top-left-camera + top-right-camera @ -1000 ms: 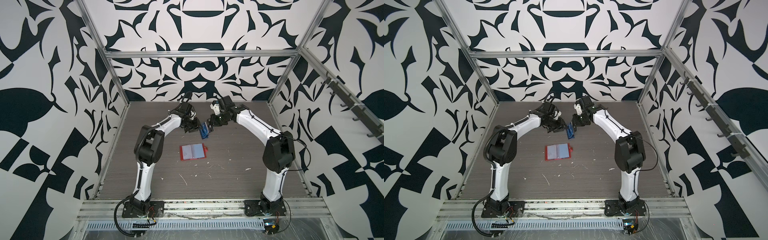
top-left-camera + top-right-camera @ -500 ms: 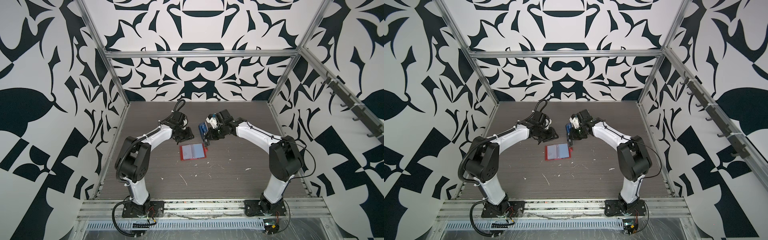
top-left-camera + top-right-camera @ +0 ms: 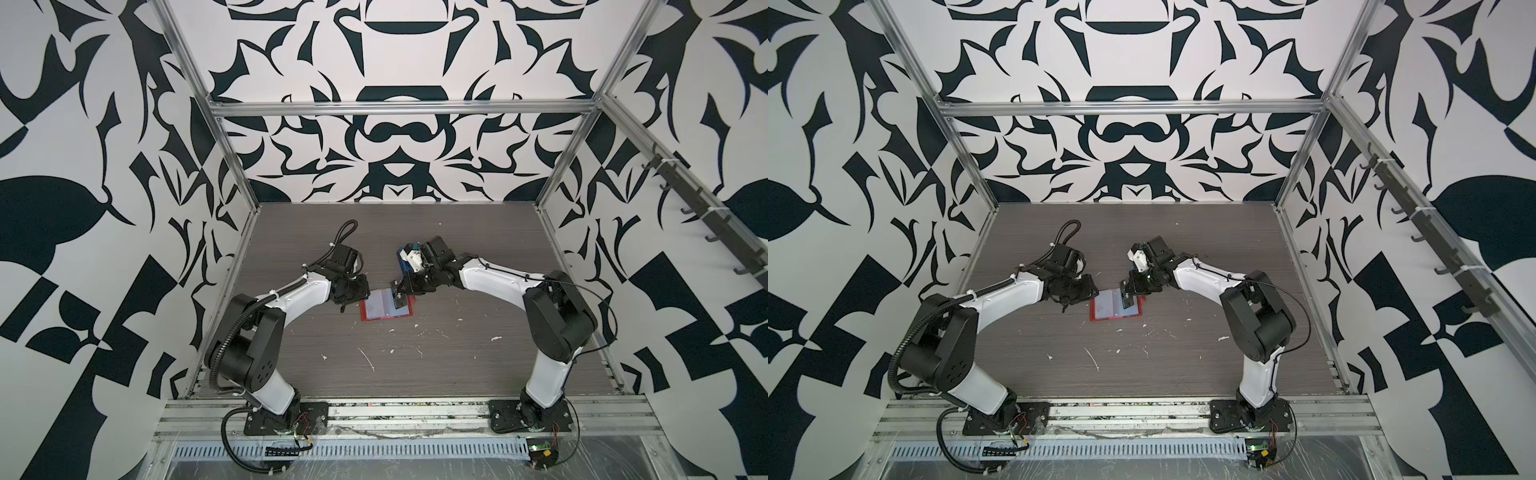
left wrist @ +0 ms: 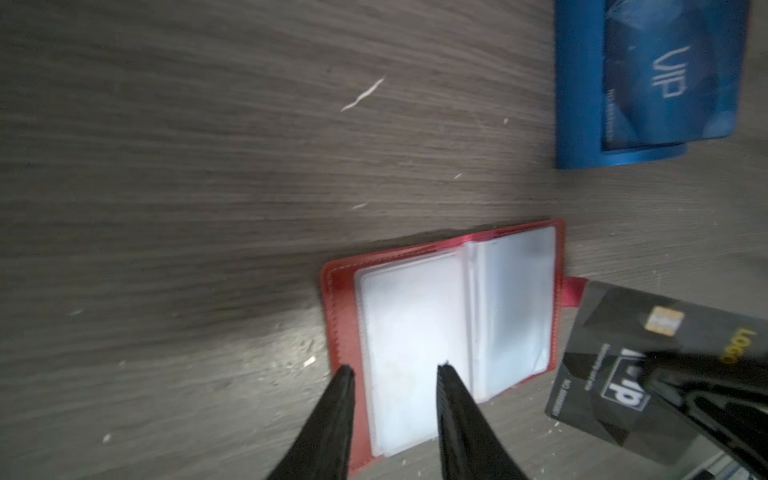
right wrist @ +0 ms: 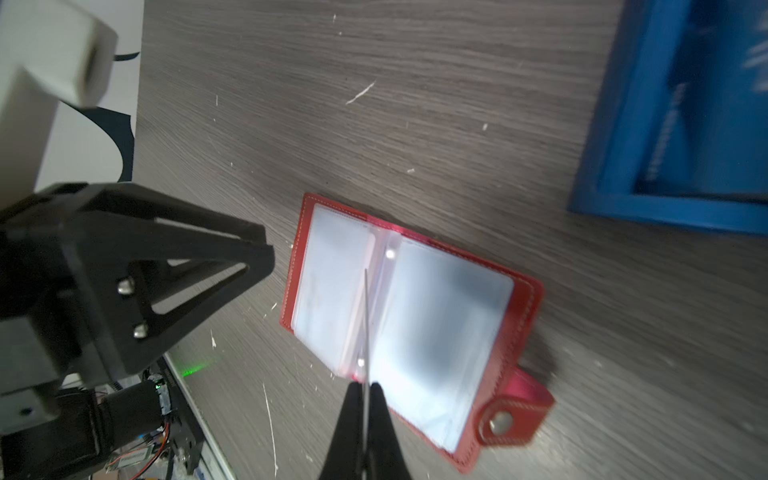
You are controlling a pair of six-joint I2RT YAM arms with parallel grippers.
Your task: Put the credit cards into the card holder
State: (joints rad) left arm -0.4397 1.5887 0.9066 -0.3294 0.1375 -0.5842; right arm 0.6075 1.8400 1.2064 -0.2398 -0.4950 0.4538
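Credit card point(image 4: 615, 332) in right end effector point(image 5: 365, 388), partly out of frame.

The card holder point(image 3: 386, 306) lies open on the table point(image 3: 457, 365), at mid-width, between the two grippers. The left gripper point(image 4: 395, 370) is at the holder's left edge: one fingertip over the table, the other over the left page. The right gripper point(image 5: 365, 386) holds the held card point(image 4: 615, 361) on edge above the holder's right half. The tab point(image 5: 515, 411) projects from the holder's right edge. The rack point(image 4: 577, 83) stands behind the holder, apart from it, with the racked card point(image 4: 665, 75) in it.
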